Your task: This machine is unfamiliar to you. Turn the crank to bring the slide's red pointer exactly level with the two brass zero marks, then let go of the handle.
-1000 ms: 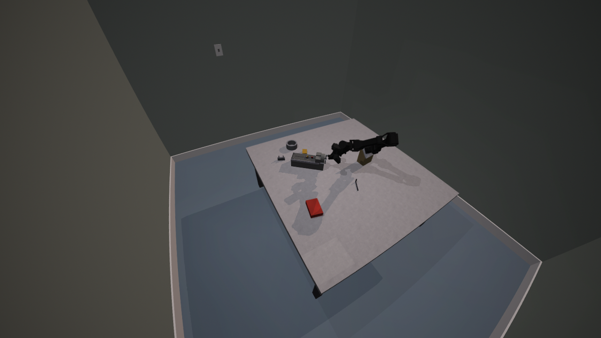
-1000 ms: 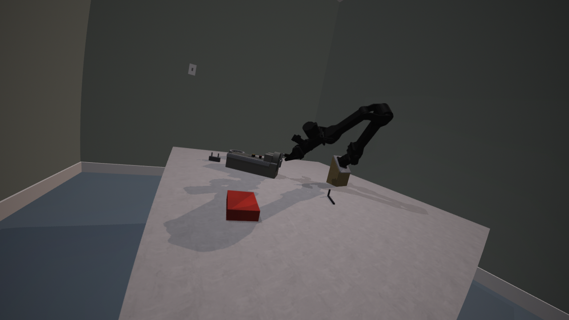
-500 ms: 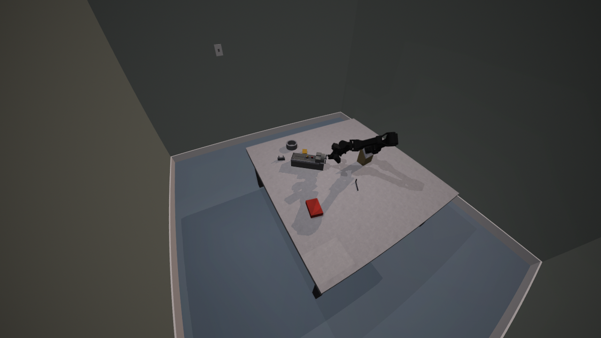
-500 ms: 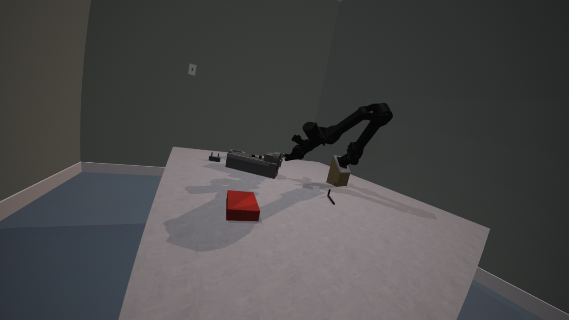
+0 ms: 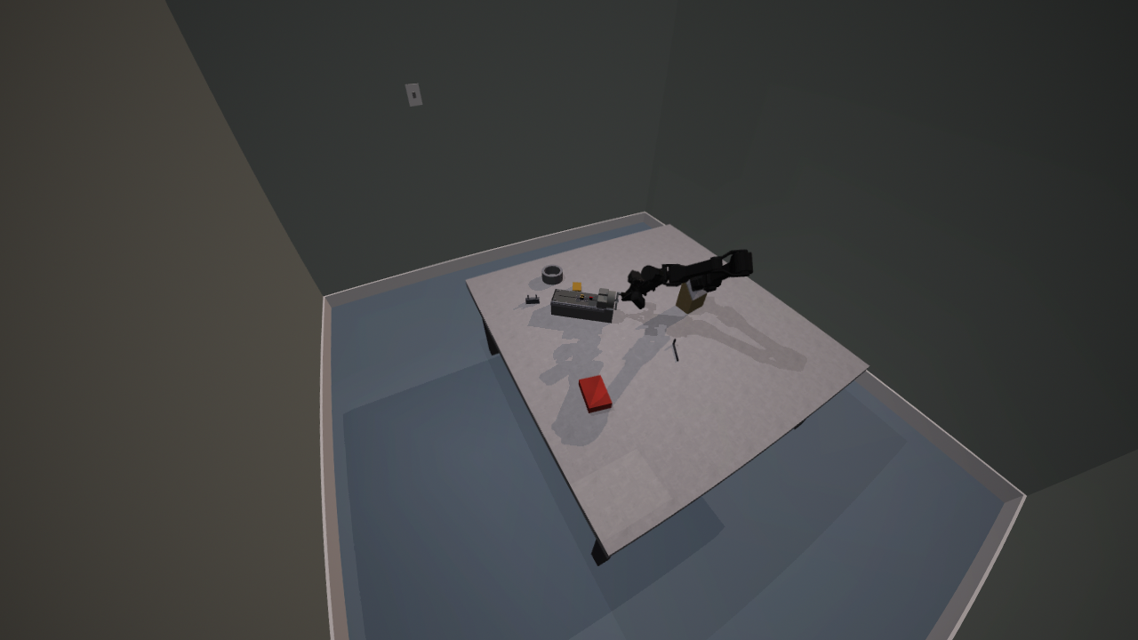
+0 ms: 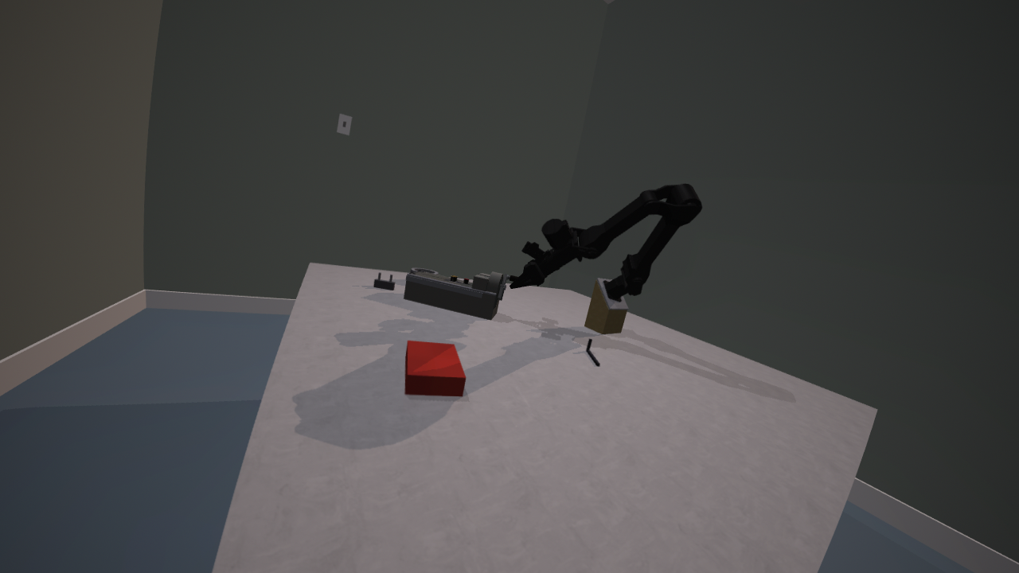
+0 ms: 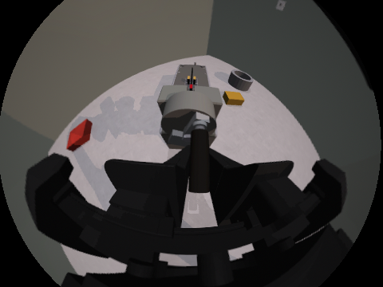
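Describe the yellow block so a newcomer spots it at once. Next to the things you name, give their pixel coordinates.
On the pale table [image 5: 716,381] [image 7: 140,153], find the long grey machine with the crank [image 5: 582,308] [image 7: 191,100]. In the wrist view, just right of its housing lies the small yellow block [image 5: 576,286] [image 7: 234,98]. It is solid and rectangular, unlike the hollow grey ring [image 5: 552,272] [image 7: 240,80] beyond it.
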`<state>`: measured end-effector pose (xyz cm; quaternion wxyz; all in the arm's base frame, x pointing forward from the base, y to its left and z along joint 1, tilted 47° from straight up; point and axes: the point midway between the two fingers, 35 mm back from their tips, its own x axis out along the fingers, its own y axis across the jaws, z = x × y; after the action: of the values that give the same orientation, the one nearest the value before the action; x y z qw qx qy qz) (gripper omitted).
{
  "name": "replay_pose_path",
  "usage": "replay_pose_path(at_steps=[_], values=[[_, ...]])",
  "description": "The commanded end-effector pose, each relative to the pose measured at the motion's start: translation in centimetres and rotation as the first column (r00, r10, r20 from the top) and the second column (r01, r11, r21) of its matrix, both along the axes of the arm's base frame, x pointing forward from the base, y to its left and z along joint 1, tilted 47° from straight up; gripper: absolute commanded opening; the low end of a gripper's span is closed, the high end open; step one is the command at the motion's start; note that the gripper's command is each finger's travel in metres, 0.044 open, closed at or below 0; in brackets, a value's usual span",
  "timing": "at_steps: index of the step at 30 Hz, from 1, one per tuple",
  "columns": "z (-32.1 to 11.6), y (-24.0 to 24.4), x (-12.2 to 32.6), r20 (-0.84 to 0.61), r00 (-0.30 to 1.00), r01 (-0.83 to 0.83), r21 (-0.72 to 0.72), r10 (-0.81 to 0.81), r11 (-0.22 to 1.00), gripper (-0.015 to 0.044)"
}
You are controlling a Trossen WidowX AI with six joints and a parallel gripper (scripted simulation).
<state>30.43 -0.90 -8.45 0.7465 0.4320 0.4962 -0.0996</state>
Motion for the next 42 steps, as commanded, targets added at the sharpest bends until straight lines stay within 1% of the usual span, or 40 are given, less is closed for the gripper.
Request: replay_pose_path(at_steps=[1, 26, 42], values=[[-0.7, -0.3, -0.6, -0.021, 1.0, 0.008, -0.011, -0.008, 1.0, 0.0], [-2.0, 0.1, -1.2, -0.022, 1.0, 0.008, -0.01, -0.008, 1.0, 0.0], [-3.7, 1.9, -1.5, -0.022, 1.0, 0.008, -0.009, -0.008, 1.0, 0.0]])
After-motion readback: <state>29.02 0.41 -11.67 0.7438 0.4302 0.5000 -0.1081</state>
